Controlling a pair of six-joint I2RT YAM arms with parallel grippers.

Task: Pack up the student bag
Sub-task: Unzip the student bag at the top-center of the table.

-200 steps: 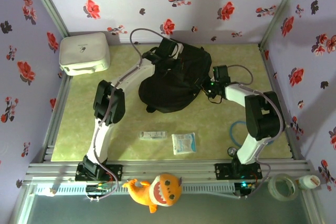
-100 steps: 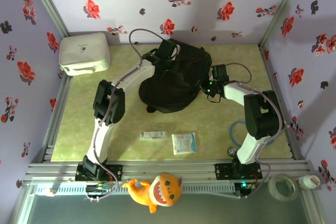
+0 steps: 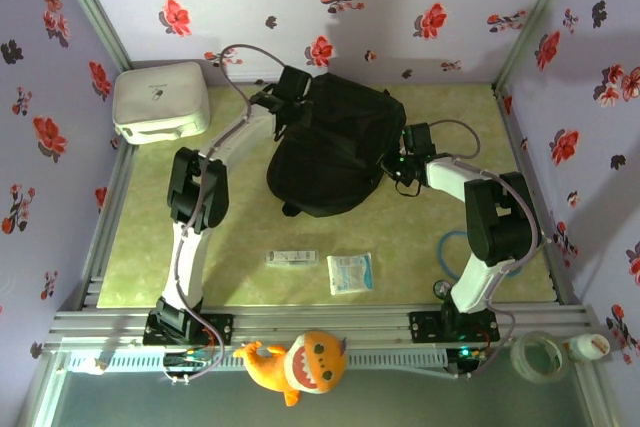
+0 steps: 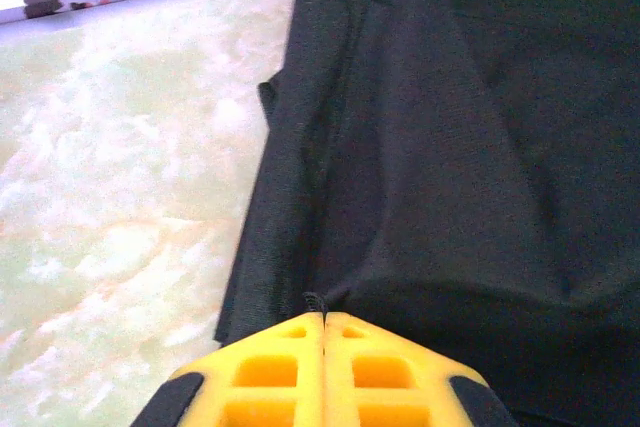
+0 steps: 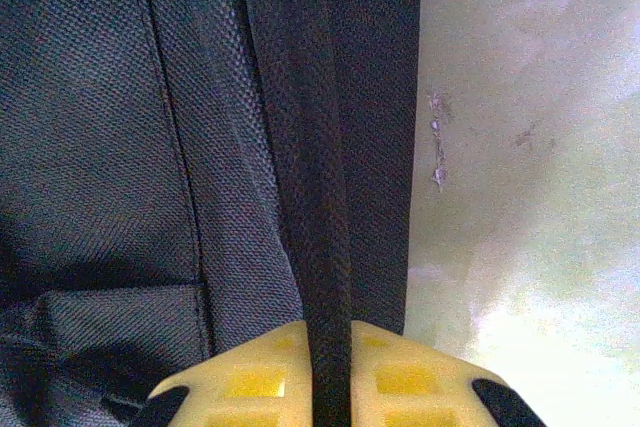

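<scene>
Left gripper (image 3: 297, 105) is sitting at the far left edge of the student bag (image 3: 335, 152), its yellow fingers (image 4: 270, 372) pressed tightly together. In the left wrist view the gripper (image 4: 324, 319) seems to be pinching a small black tab at a seam of the bag (image 4: 450, 147), though the angle is too tight to be sure what the tab is. Right gripper (image 3: 392, 169) is reaching in at the right side of the bag, and in its wrist view the gripper (image 5: 330, 335) is clamping a black woven strap (image 5: 320, 197) that is running straight down between its two yellow fingers (image 5: 250, 377), alongside the bag's coarse fabric (image 5: 120, 97).

The bag is lying flat in the far middle of the green table (image 3: 240, 237), with both arms stretching out to it from the near edge. A white box (image 3: 160, 100) is standing in the far left corner, well apart from the bag. Nearer, a slim packet (image 3: 291, 258) and a clear pouch (image 3: 350, 273) are lying side by side between the arm bases. An orange plush toy (image 3: 300, 365) is resting at the near rail, and a tape roll (image 3: 540, 355) is sitting at the near right.
</scene>
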